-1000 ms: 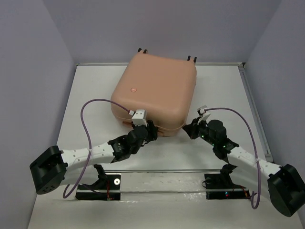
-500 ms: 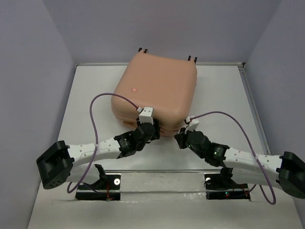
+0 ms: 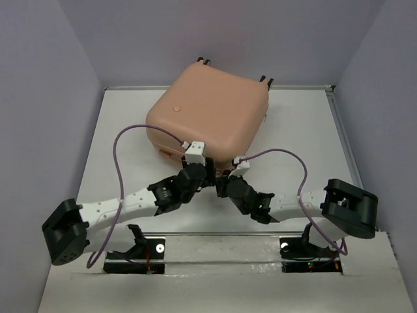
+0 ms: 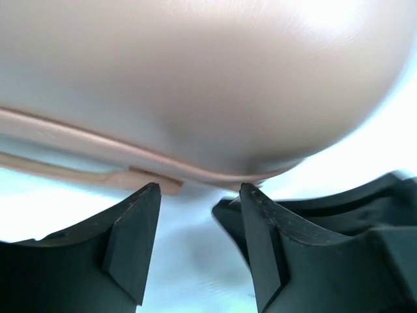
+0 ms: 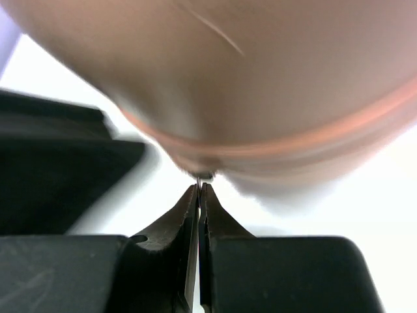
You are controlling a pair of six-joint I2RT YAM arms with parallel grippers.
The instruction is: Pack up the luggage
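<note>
The luggage (image 3: 208, 107) lies flat on the white worktop (image 3: 306, 130), toward 12 o'clock from the arm bases and turned a little. Its caster wheels (image 3: 266, 80) point to 12 o'clock. The peach-pink lid is down on the lower shell, so the lining and anything packed inside are hidden. From this I judge that the task is in its late part: the filling seems done, and what is left is probably to close the zipper seam (image 4: 85, 134) around the case. How much of the seam is already zipped I cannot tell.

Both arms meet at the 6 o'clock corner of the luggage. The left gripper (image 3: 207, 173) comes from 8 o'clock. In its wrist view its fingers (image 4: 133, 241) stand apart, just in front of the seam, and they hold nothing. The right gripper (image 3: 225, 180) comes from 4 o'clock. Its fingers (image 5: 176, 222) are pressed together, and their tips reach a small tab (image 5: 204, 175) under the seam. It may be the zipper pull, but the picture is blurred, so I cannot say that it is really pinched.

The worktop is plain and matt white, with a thin raised rim (image 3: 348, 156) at 3 o'clock. Pale lilac walls (image 3: 52, 72) close the place at 9, 12 and 3 o'clock. A purple cable (image 3: 124, 163) loops above each arm.
</note>
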